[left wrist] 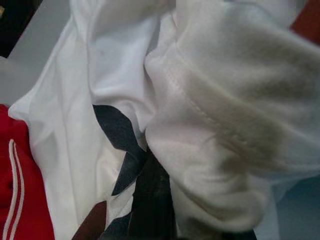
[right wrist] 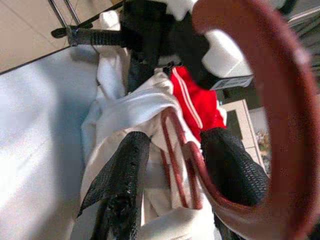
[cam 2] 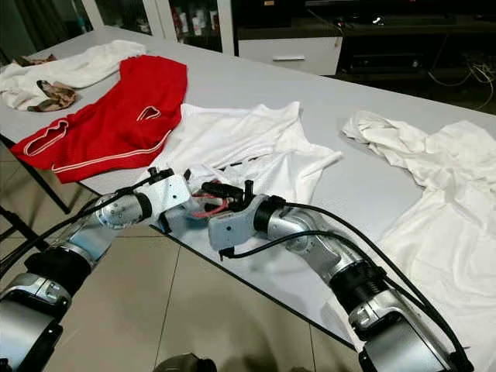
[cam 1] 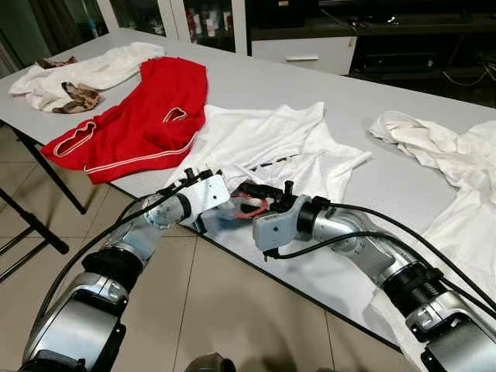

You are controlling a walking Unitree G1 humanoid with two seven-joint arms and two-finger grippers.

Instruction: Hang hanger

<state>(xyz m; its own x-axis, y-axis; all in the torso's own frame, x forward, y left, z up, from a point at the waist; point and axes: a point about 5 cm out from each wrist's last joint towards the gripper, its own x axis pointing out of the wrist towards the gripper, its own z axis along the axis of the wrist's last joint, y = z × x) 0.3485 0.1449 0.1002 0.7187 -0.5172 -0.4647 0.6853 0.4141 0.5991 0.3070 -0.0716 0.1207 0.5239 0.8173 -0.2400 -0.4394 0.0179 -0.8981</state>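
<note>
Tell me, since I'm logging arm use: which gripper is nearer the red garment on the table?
Left. The left gripper works at the white shirt's near hem, just beside the red garment. The right gripper, open around the red hanger, sits farther along the table edge.

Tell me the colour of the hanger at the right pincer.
Reddish-brown hanger, between the right pincer fingers; clearest in the right wrist view.

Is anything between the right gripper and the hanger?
No. The right gripper is already at the red hanger, fingers either side of its bars. White shirt fabric bunches around both, where the left gripper meets it.
</note>
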